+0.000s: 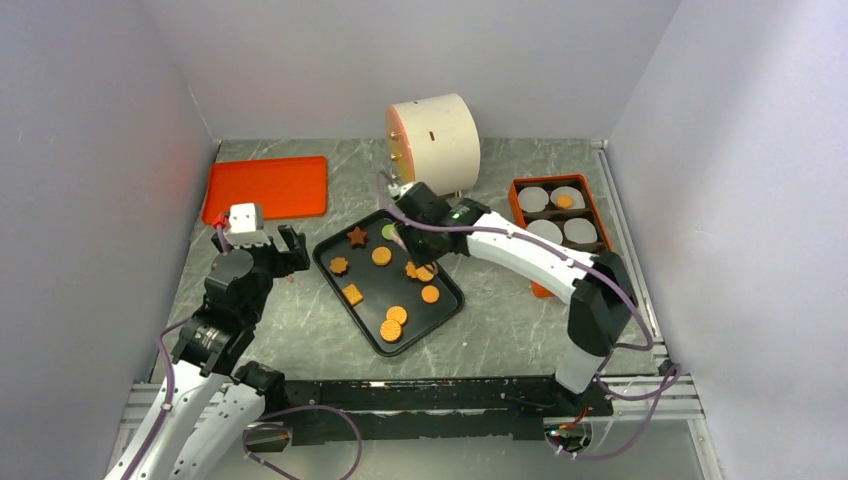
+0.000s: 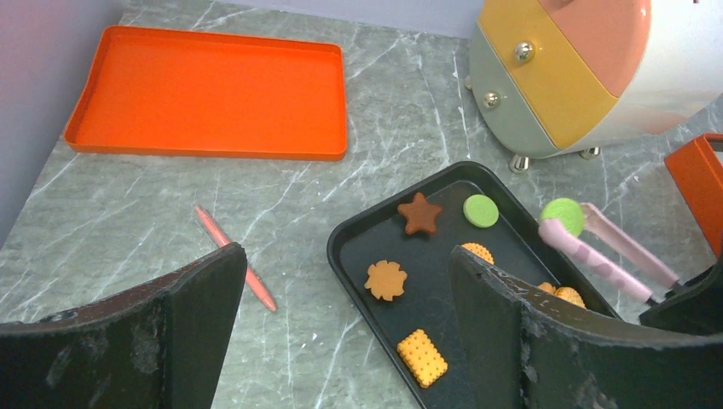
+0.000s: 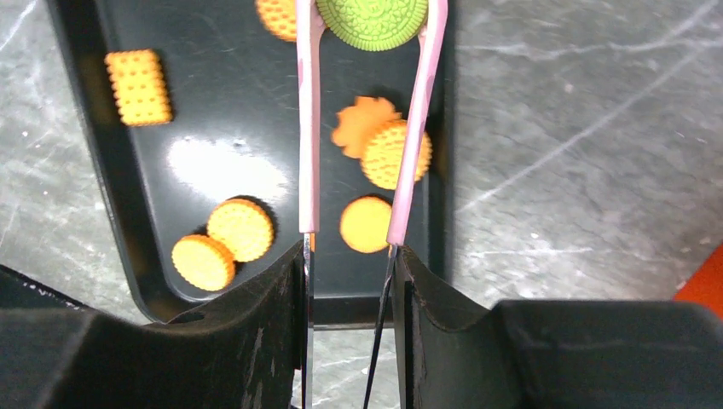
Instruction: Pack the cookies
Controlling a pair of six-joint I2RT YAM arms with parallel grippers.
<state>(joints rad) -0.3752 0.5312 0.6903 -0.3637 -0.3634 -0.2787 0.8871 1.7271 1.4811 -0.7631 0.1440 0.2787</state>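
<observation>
I see the grey table (image 1: 500, 320) with a white drum (image 1: 435, 138) at the back and an orange tray (image 1: 268, 187) far left. The black tray (image 1: 405, 292) in the middle carries most of the cookies (image 1: 381, 256). Far right, an orange box (image 1: 517, 205) holds paper liners (image 1: 533, 198) and one orange cookie (image 1: 565, 201) in its back right compartment. My left gripper (image 2: 345, 290) is spread wide and empty beside the black tray. My right gripper (image 3: 351, 273) squeezes pink tongs (image 3: 307, 128), whose tips pinch a green cookie (image 3: 372, 17) at the black tray's far edge.
</observation>
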